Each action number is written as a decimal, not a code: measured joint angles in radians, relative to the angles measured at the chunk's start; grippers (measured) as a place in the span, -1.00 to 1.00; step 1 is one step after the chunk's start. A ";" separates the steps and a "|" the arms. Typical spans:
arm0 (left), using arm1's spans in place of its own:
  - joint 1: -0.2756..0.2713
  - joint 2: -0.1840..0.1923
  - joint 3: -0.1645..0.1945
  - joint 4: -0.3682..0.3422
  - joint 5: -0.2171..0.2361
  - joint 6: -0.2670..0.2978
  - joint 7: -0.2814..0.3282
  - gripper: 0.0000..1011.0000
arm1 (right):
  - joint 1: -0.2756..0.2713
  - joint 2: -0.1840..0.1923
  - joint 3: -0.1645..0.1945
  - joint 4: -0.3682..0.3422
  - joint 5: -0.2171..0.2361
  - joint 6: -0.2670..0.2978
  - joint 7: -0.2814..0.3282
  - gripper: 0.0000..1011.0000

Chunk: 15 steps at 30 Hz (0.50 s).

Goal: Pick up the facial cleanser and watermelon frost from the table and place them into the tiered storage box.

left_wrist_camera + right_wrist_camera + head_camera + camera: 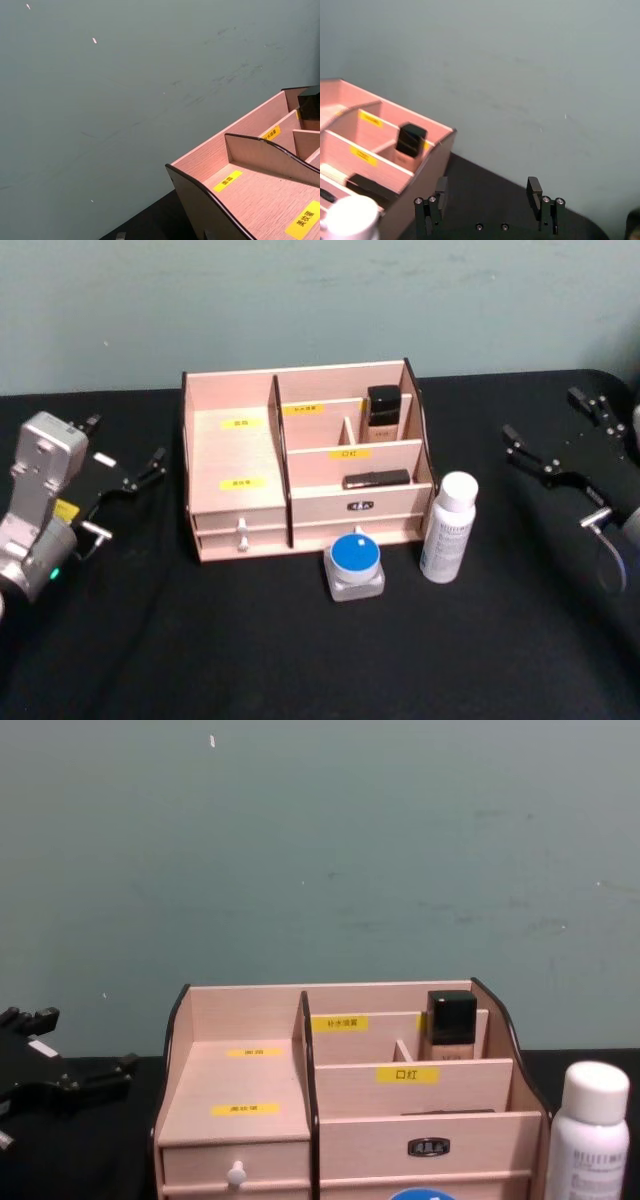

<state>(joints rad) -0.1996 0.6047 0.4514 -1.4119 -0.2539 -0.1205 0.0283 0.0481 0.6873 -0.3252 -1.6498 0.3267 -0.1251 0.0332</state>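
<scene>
While the black desk (300, 660) carries everything, the pale wooden stepped storage box (235, 455) stands mid-desk, the white cylindrical cleanser bottle (448, 528) and small blue-lidded frost jar (355, 562) just by its front right. The left tool (124, 442) and right tool (487, 189) flank it, both spread, empty.

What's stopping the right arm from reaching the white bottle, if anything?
Nothing obvious, so likely yes: the white bottle stands upright beside the tiered storage box, with bare table between it and the open right gripper. The blue-lidded jar sits left of it.
</scene>
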 joint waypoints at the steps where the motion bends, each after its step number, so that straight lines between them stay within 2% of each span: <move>1: 0.000 0.000 0.000 0.000 0.000 0.000 0.000 1.00 | -0.022 0.015 0.015 -0.033 0.008 -0.003 0.007 0.98; 3: 0.000 0.000 0.000 0.000 0.000 0.000 0.000 1.00 | -0.061 0.038 0.039 -0.087 0.025 -0.006 0.020 0.98; 4: 0.000 0.000 0.000 0.000 0.000 0.000 0.000 1.00 | -0.061 0.038 0.039 -0.087 0.025 -0.006 0.020 0.98; 7: 0.000 0.000 0.000 0.000 0.000 0.000 0.000 1.00 | -0.131 0.075 0.080 -0.171 0.070 -0.007 0.053 0.98; 8: 0.000 0.000 0.000 0.000 0.000 0.000 0.000 1.00 | -0.131 0.075 0.080 -0.171 0.070 -0.007 0.053 0.98; 11: 0.000 0.000 0.000 0.000 0.000 0.000 0.000 1.00 | -0.200 0.101 0.119 -0.241 0.144 0.007 0.095 0.98; 13: 0.000 0.000 0.000 0.000 0.000 0.000 0.000 1.00 | -0.226 0.110 0.133 -0.263 0.173 0.016 0.111 0.98; 14: 0.000 0.000 0.000 0.000 0.000 0.000 0.000 1.00 | -0.251 0.114 0.147 -0.282 0.207 0.028 0.128 0.98; 15: 0.000 0.000 0.000 0.000 0.000 0.000 0.000 1.00 | -0.259 0.115 0.152 -0.288 0.221 0.034 0.134 0.98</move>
<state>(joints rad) -0.1995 0.6047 0.4514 -1.4120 -0.2539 -0.1205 0.0283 -0.2106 0.8024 -0.1734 -1.9376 0.5482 -0.0913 0.1675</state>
